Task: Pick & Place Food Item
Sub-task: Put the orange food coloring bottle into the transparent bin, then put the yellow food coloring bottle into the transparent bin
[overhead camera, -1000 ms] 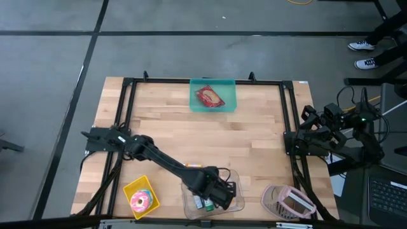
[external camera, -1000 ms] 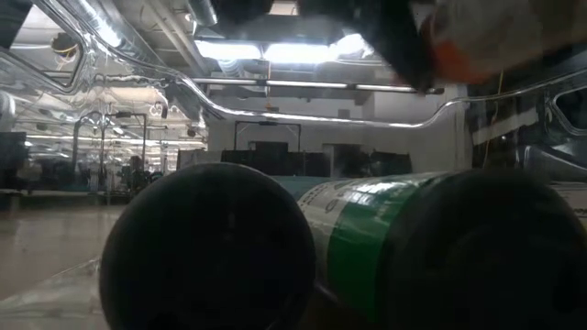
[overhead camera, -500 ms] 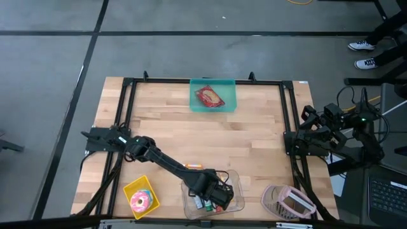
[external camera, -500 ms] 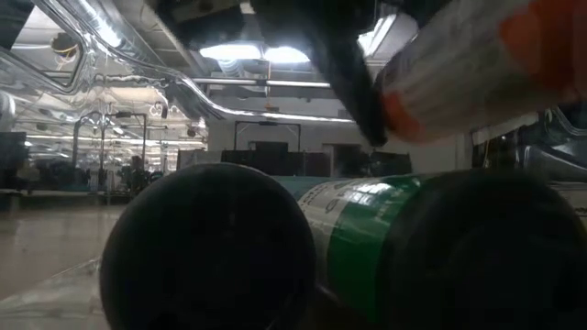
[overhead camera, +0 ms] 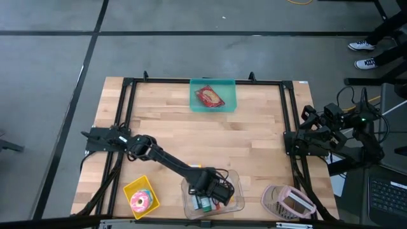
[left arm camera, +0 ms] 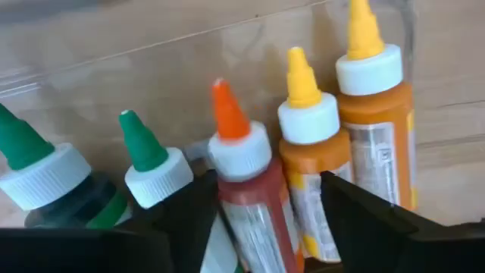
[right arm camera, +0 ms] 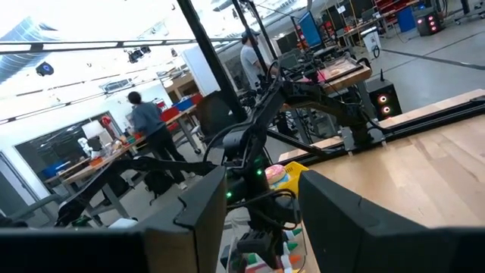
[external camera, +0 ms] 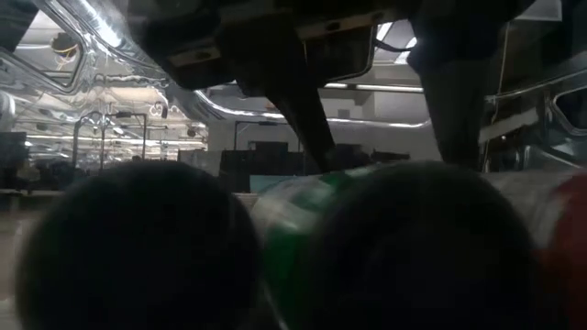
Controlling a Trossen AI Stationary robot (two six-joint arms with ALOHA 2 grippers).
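Note:
A clear bin (overhead camera: 236, 191) at the table's near edge holds several squeeze bottles lying side by side: two green-capped (left arm camera: 155, 171), a red one (left arm camera: 246, 201) with an orange-red tip, and two orange ones (left arm camera: 375, 106). My left gripper (left arm camera: 265, 189) reaches down into the bin (overhead camera: 216, 194) and is open. Its fingers stand on either side of the red bottle and the nearer orange bottle (left arm camera: 311, 144). In the low view the fingers (external camera: 303, 110) hang spread above the bottles. My right gripper (right arm camera: 261, 227) waits open at the table's right edge (overhead camera: 305, 137). My left gripper comes from above, slanting down along the bottles. One finger (left arm camera: 193, 212) stands right beside the red bottle's shoulder (left arm camera: 227, 186). Whether it touches the bottle I cannot tell. The red bottle lies in the bin among the others.
A teal tray (overhead camera: 230, 105) with a red food packet (overhead camera: 208, 97) sits at the far edge. A yellow container holding a pink doughnut (overhead camera: 141, 201) lies at the near left and a pink basket (overhead camera: 289, 202) at the near right. People stand in the room behind.
My left gripper has sunk into the clear bin, tipped further downward and opened. The red bottle, first held up above the green bottles, has come down and now lies among the other bottles in the bin.

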